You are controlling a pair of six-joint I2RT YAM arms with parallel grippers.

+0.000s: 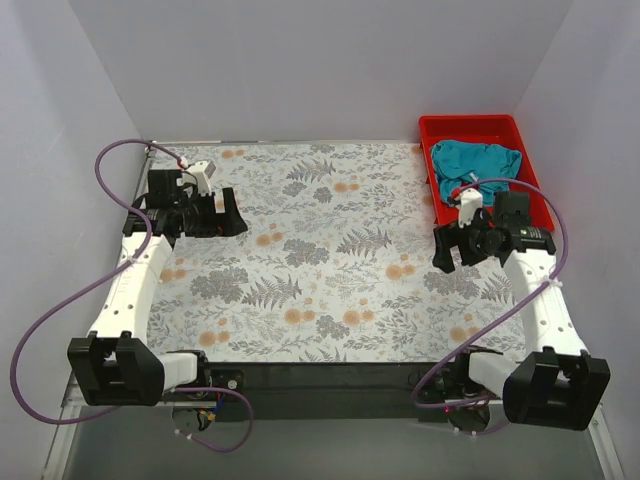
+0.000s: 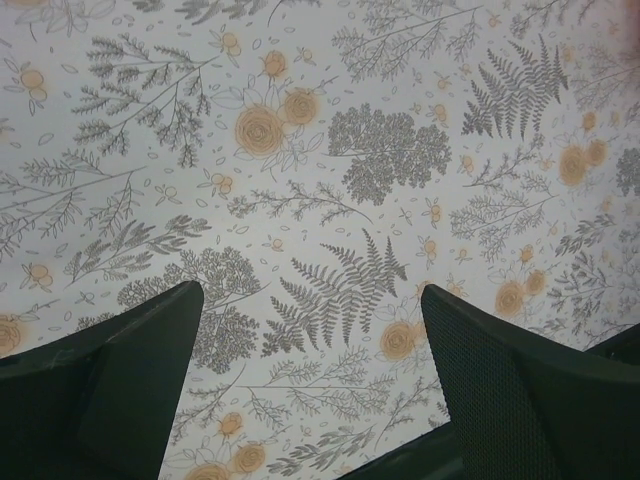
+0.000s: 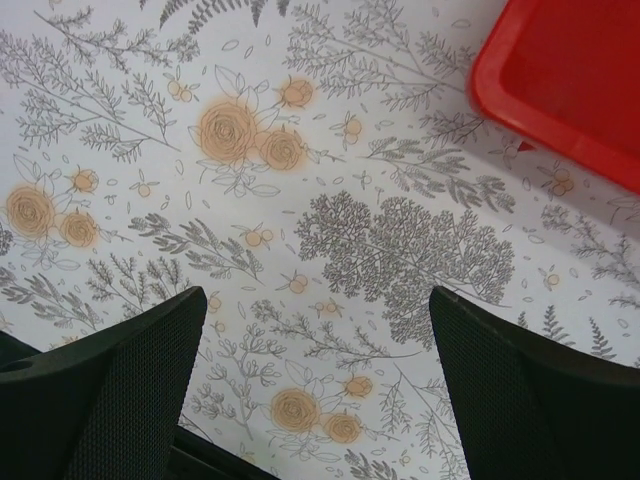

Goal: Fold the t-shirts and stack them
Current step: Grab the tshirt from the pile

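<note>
A crumpled teal-blue t-shirt (image 1: 478, 161) lies bunched inside the red tray (image 1: 441, 128) at the back right of the table. My right gripper (image 1: 446, 251) is open and empty, hovering over the floral tablecloth just in front of the tray; its wrist view shows the tray's corner (image 3: 565, 80) and both spread fingers (image 3: 520, 390). My left gripper (image 1: 232, 214) is open and empty over the back left of the table, far from the shirt. Its wrist view shows only cloth between its spread fingers (image 2: 510, 380).
The table is covered with a white floral-print cloth (image 1: 320, 250). White walls enclose the back and both sides. Purple cables loop from both arms near the front corners.
</note>
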